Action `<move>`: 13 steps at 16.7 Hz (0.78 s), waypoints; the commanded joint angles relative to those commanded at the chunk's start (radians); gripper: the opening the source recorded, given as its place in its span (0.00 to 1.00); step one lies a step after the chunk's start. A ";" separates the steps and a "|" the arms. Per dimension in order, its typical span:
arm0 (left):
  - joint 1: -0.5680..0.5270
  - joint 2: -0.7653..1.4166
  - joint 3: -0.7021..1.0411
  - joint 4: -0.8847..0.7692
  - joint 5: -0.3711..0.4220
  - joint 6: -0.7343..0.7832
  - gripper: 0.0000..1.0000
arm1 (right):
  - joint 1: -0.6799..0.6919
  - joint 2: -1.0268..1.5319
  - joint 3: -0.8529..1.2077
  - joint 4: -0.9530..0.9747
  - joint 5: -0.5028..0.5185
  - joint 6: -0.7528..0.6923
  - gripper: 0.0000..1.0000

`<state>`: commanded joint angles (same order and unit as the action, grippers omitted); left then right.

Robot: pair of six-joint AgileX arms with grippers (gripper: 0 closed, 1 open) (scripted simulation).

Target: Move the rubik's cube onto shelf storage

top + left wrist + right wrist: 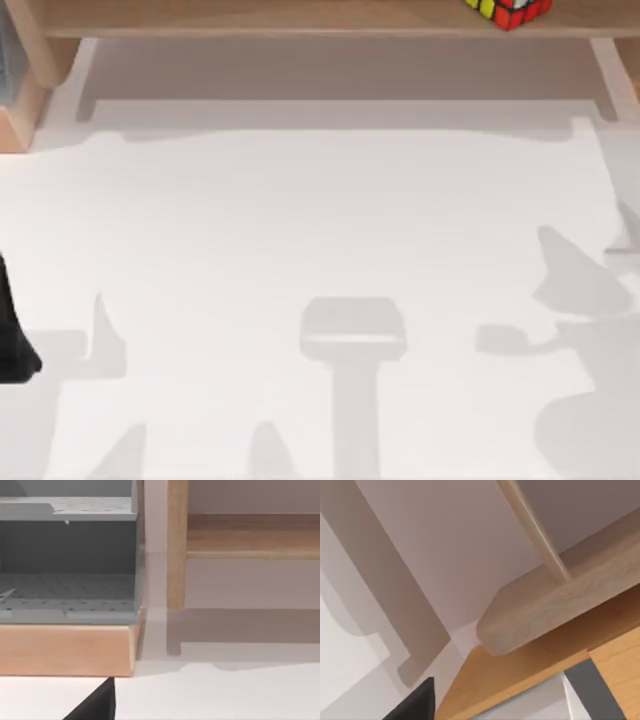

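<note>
A rubik's cube (508, 11) sits on the wooden shelf storage (300, 18) along the white tabletop's (320, 250) far edge, right of centre. Whether either end effector is apart or together cannot be told.

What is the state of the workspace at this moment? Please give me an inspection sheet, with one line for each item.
Surface: white table, crossed by grey shadows.
Job's things: the rubik's cube rests on the shelf storage at the table's far edge, right of the middle; its red and yellow tiles show.
Clutter: nothing seen on the table.
Grippers: a dark part of the left arm sits at the table's left edge; a dark tip shows in the left wrist view and another in the right wrist view.
Cables: nothing seen.
Surroundings: a grey perforated rack on a wooden base stands beside the shelf's left support.
</note>
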<state>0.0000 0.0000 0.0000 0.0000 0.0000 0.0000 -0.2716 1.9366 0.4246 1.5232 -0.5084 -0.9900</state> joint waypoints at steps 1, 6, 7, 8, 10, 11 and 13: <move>0.000 0.000 0.000 0.000 0.000 0.000 1.00 | -0.053 -0.006 -0.038 0.018 -0.046 -0.069 1.00; 0.000 0.000 0.000 0.000 0.000 0.000 1.00 | -0.306 0.027 -0.090 0.076 -0.187 -0.377 1.00; 0.000 0.000 0.000 0.000 0.000 0.000 1.00 | -0.349 0.042 -0.075 0.081 -0.197 -0.426 1.00; 0.000 0.000 0.000 0.000 0.000 0.000 1.00 | -0.388 0.057 -0.055 0.085 -0.203 -0.469 1.00; 0.000 0.000 0.000 0.000 0.000 0.000 1.00 | -0.448 0.084 -0.014 0.090 -0.207 -0.533 1.00; 0.000 0.000 0.000 0.000 0.000 0.000 1.00 | -0.466 0.094 0.001 0.091 -0.207 -0.552 1.00; 0.000 0.000 0.000 0.000 0.000 0.000 1.00 | -0.476 0.099 0.010 0.091 -0.206 -0.562 1.00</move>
<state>0.0000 0.0000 0.0000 0.0000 0.0000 0.0000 -0.7475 2.0356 0.4344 1.6140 -0.7144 -1.5516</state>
